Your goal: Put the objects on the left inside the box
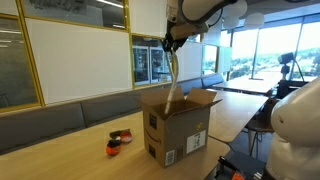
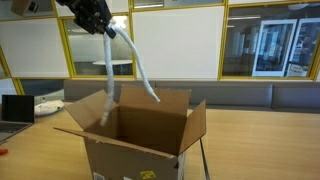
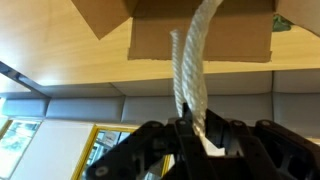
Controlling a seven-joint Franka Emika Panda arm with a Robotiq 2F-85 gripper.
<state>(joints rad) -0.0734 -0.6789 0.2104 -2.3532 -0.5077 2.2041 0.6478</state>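
Up high, the tool point(image 2: 100, 20) is squeezed tight on the white rope point(image 2: 138, 68), and the rope hangs long from 12 o'clock down to 6 o'clock. Its low end dips into the open box point(image 1: 183, 128), right under the tool at 6 o'clock, so I think the next move is to go down and let go. A small red thing point(image 1: 118, 143) lies on the desk point(image 1: 50, 150) at 9 o'clock from the box.

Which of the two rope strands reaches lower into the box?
The straighter strand beneath the tool; it dips inside the box, while the curved strand stops higher.
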